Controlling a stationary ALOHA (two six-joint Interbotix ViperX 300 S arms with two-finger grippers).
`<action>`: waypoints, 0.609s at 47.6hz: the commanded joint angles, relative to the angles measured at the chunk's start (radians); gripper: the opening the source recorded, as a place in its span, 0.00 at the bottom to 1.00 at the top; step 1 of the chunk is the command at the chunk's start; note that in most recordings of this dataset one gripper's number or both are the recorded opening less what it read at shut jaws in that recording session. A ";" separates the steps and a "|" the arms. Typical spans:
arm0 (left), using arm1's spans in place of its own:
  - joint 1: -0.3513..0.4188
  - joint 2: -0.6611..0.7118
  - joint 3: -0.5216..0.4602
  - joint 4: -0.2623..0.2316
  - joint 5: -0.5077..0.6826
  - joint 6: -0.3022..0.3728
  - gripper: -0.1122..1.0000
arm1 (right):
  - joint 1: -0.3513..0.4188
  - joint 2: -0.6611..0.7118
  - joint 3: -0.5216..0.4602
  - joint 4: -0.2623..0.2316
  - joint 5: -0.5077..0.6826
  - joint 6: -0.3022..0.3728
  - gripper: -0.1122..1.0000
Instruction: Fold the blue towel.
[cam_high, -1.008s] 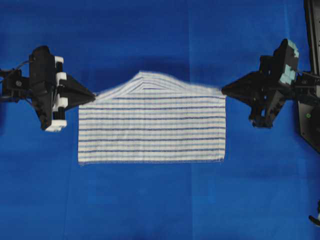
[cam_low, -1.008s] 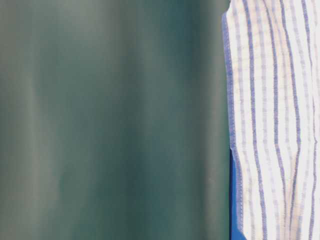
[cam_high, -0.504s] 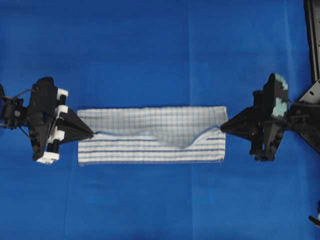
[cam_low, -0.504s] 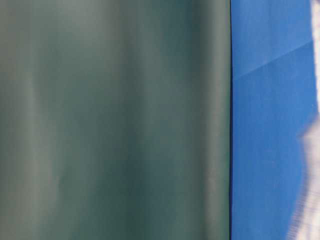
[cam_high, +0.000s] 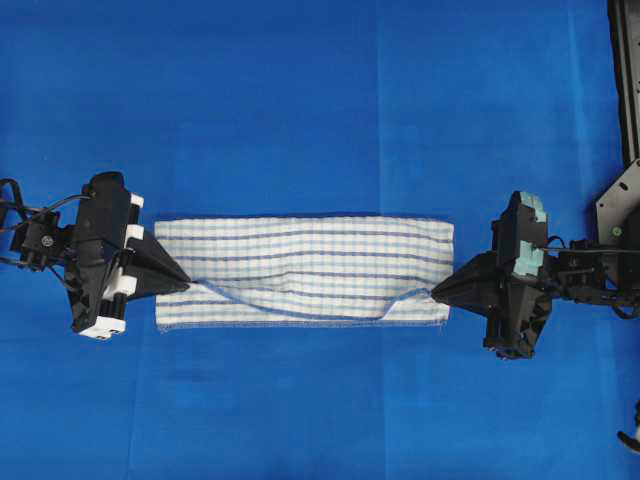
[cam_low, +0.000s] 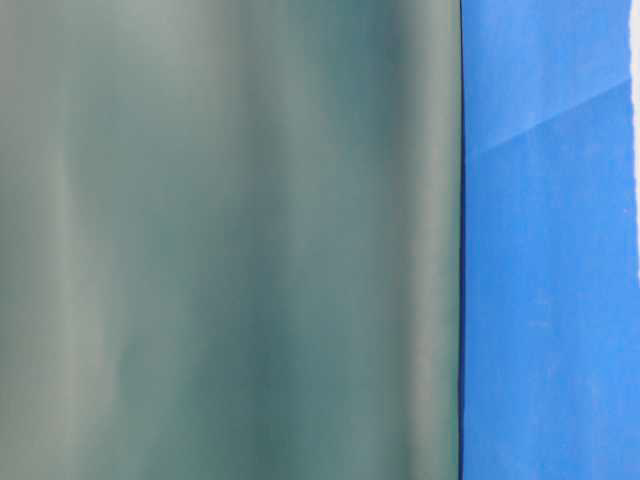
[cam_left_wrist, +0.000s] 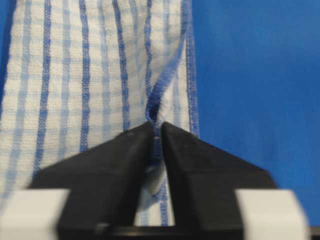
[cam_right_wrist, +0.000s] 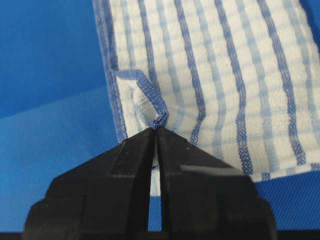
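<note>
Blue-striped white towel lying doubled on blue surface, top-layer corners pinched by left gripper, fingers barely parted on hem, and right gripper, clamped on hem, presumably to lay upper edge onto near edge.
</note>
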 joint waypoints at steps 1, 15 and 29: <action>-0.002 -0.006 -0.014 0.000 -0.002 -0.015 0.27 | 0.005 -0.006 -0.014 0.005 0.008 -0.003 0.07; -0.006 -0.035 -0.018 0.002 0.054 -0.023 0.92 | 0.002 -0.044 0.000 0.005 0.018 -0.015 0.39; 0.051 -0.169 -0.012 0.005 0.196 -0.011 0.90 | -0.060 -0.143 0.006 0.005 0.020 -0.150 0.95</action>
